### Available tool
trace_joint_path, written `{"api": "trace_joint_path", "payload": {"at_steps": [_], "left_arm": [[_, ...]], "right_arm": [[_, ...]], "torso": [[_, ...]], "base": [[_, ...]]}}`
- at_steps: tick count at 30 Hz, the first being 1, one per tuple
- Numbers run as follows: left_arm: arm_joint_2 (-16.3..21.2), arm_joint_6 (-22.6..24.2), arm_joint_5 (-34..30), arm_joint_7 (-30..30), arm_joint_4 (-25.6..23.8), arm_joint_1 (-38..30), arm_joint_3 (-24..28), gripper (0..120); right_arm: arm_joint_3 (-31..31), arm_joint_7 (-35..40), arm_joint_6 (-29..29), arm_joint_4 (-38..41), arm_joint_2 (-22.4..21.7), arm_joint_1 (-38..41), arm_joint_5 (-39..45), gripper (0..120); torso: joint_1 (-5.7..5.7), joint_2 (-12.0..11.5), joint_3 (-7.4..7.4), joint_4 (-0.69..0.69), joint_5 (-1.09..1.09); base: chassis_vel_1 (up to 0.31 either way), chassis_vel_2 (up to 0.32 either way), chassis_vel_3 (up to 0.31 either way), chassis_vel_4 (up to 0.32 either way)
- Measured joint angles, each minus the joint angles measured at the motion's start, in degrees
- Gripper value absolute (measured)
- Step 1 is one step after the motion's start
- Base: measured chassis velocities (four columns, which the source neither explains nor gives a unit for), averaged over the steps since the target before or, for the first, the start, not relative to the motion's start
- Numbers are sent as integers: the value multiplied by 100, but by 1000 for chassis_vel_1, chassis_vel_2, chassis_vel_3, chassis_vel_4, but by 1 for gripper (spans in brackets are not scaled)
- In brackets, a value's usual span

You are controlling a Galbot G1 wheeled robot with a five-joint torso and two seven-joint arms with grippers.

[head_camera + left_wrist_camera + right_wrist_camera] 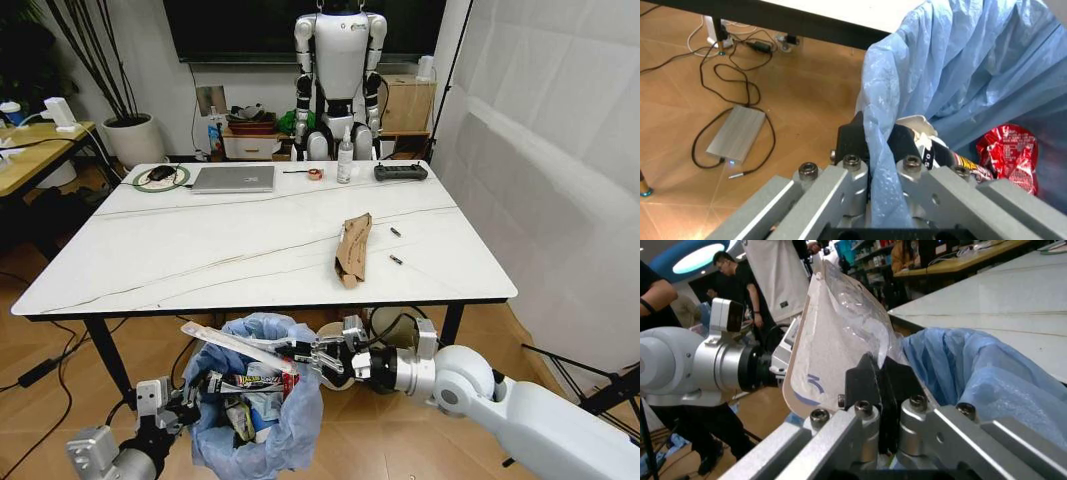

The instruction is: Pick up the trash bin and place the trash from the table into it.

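In the lower left of the head view we see the left gripper [190,400] pressed to the rim of the trash bin [255,420]; the left wrist view shows its jaws together on the bin's rim, pinching a fold of the light-blue bag [960,60]. The bin sits low at centre-left, in front of the worktop's [200,250] near edge, and holds a crushed red wrapper [1008,155] among other litter. Just right of it, the right gripper [300,352] reaches in from the lower right, its jaws clamped on a flat white packet with a clear plastic face [840,335], which juts out over the bin's mouth. On the worktop, right of centre, lies 1 torn brown cardboard piece [353,250], with 2 small dark bits [396,232] beside it.
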Motion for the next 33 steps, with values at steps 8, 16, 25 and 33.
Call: {"api": "trace_joint_path", "payload": {"at_steps": [8,16,25,33], "left_arm": [[-20,2,6,0,0,-11,12,0],[-22,3,6,18,-2,-14,15,0],[13,14,-15,20,-33,-5,-23,0],[17,20,-22,19,-34,-21,-16,0]], "right_arm": [[151,-30,-8,63,-46,-198,-51,0],[153,-87,-18,57,-50,-189,-63,0],[218,-234,30,-68,-43,-257,-176,18],[290,-263,41,-57,-48,-357,-178,47]], "torso": [[0,0,0,0,0],[0,0,0,0,0],[0,0,0,0,0],[0,0,0,0,0]], "base": [[0,0,0,0],[0,0,0,0],[0,0,0,0],[0,0,0,0]]}}
